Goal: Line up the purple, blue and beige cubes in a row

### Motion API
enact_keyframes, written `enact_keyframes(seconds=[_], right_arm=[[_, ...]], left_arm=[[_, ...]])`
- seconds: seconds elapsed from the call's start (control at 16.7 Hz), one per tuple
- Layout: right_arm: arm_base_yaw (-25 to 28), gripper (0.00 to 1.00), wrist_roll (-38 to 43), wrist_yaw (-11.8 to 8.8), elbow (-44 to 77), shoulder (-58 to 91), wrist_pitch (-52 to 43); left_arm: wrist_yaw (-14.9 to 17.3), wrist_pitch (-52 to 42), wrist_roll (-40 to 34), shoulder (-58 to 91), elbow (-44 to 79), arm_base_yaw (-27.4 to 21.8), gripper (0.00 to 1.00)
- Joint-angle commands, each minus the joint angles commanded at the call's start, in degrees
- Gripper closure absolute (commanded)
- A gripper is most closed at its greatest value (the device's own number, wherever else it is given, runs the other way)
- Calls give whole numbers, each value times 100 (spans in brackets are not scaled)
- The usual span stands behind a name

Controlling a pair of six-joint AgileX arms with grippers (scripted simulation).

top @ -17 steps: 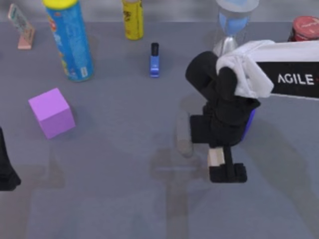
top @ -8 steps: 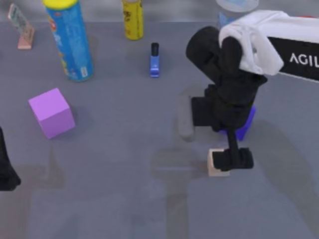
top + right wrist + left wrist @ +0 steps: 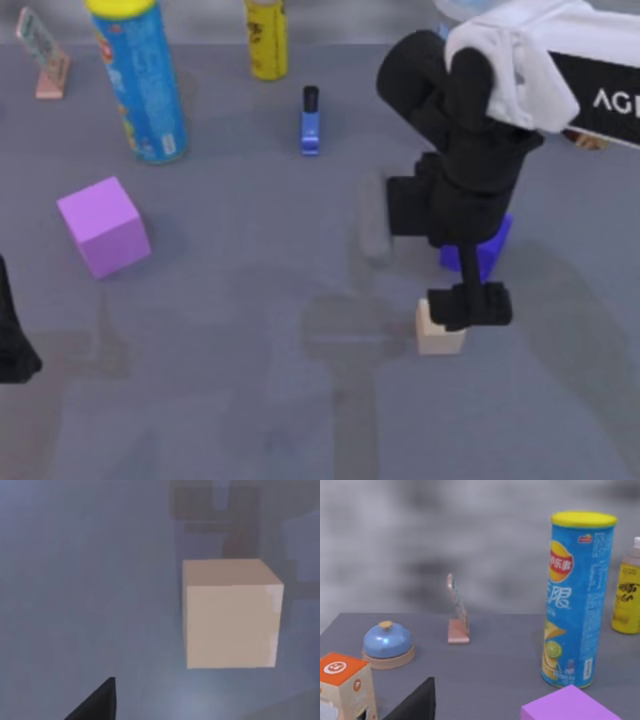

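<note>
Beige cube (image 3: 440, 335), lower centre-right on the desk, beside the blue cube (image 3: 482, 252): your right tool (image 3: 468, 306) hovers above it, grip state untellable. Purple cube (image 3: 103, 226), far left: outside the row; left arm parked.

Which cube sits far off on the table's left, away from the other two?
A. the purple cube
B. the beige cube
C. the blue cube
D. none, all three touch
A: the purple cube stands alone on the left of the table, while the blue cube and the beige cube lie close together on the right, under the right gripper.
</note>
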Motion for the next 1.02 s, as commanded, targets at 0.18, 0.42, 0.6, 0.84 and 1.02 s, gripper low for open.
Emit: enact_keyframes(seconds=[0.18, 0.42, 0.6, 0.84, 1.02], right_arm=[[-288, 0, 436, 31, 582, 413, -197], [-846, 0, 1279, 86, 1681, 1111, -536], [-1104, 0, 1670, 116, 2089, 1414, -680], [-1088, 0, 1675, 113, 2091, 1405, -671], [-1107, 0, 1696, 118, 1895, 1475, -441]], left_arm=[[0, 0, 0, 0, 0, 0, 0], [0, 0, 0, 0, 0, 0, 0], [0, 0, 0, 0, 0, 0, 0], [0, 0, 0, 0, 0, 0, 0], [0, 0, 0, 0, 0, 0, 0]])
